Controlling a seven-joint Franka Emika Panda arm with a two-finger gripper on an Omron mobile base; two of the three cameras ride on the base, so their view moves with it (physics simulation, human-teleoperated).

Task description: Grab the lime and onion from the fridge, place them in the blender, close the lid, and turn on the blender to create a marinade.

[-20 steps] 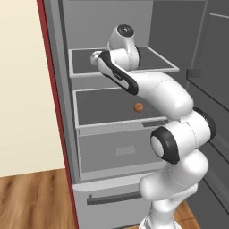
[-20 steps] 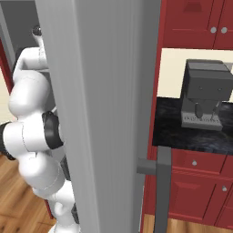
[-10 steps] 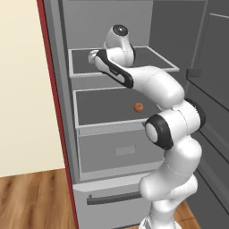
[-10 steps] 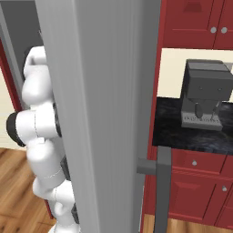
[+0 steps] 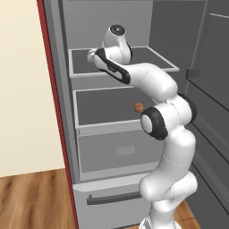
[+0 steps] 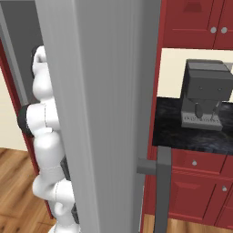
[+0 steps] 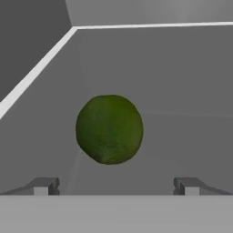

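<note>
Now from the left base view, the arm reaches high and forward into the fridge [image 5: 58, 116], its hand over the upper shelf [image 5: 147, 69], while the onion [image 5: 138, 107] sits on the shelf below. On to the hand view: the lime [image 7: 109, 129] lies dead ahead, centred between the widely parted fingertips [image 7: 44, 185], untouched.

No readable text, labels, brands or numbers showed on anything in any view.
</note>
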